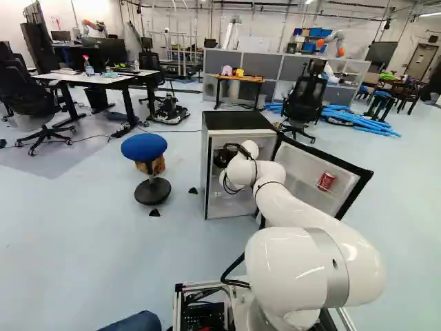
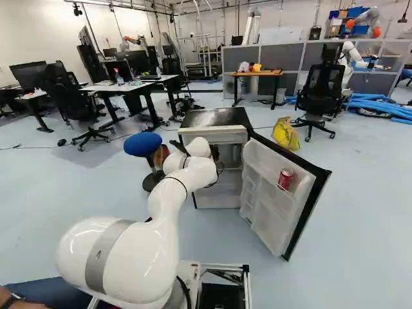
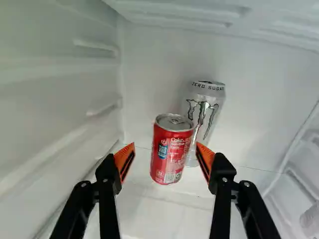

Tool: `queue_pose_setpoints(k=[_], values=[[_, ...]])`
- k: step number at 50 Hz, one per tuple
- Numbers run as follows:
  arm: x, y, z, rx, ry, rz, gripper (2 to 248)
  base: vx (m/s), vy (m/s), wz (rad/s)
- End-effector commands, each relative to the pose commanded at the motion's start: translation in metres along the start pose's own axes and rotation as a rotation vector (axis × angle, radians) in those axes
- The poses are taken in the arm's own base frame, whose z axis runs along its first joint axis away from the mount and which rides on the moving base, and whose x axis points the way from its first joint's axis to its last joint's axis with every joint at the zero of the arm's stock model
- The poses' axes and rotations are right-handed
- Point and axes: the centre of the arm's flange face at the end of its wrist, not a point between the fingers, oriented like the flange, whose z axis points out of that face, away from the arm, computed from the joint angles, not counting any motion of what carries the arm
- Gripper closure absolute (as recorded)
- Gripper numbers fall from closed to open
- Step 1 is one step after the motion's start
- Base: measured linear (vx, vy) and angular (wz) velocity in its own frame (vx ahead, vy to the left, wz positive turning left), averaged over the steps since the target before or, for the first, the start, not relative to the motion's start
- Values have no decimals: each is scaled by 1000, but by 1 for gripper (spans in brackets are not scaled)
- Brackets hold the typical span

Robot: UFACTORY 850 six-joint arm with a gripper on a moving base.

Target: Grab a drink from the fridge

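In the left base view the black gripper is partly visible at the open fridge; its fingertips are hidden there. The wrist view shows the gripper open inside the fridge, orange pads apart. A red soda can stands upright just ahead of the gap between the fingertips, with space on both sides. Close behind it is a taller silver can, partly covered by the red one. Another red can sits in the rack of the open fridge door.
White fridge walls close in beside the gripper. The opened door stands to the arm's right. A blue stool is left of the fridge. Farther back are a yellow bag, an office chair, desks and another robot.
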Motion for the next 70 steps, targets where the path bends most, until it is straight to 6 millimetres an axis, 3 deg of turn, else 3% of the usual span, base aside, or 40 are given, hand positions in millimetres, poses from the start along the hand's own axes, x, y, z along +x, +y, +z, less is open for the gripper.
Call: queue_pose_setpoints(k=[14,15,19,20,44,70], values=[[0,0,0,0,0,0,81,0,0,0],[0,0,0,0,0,0,119,0,0,0],[0,0,0,0,0,0,119,0,0,0],[0,0,0,0,0,0,152,0,0,0],[2,0,-3,2,-16,4,157,0,0,0],[15,-2,-24,13,-94,27,157,0,0,0]])
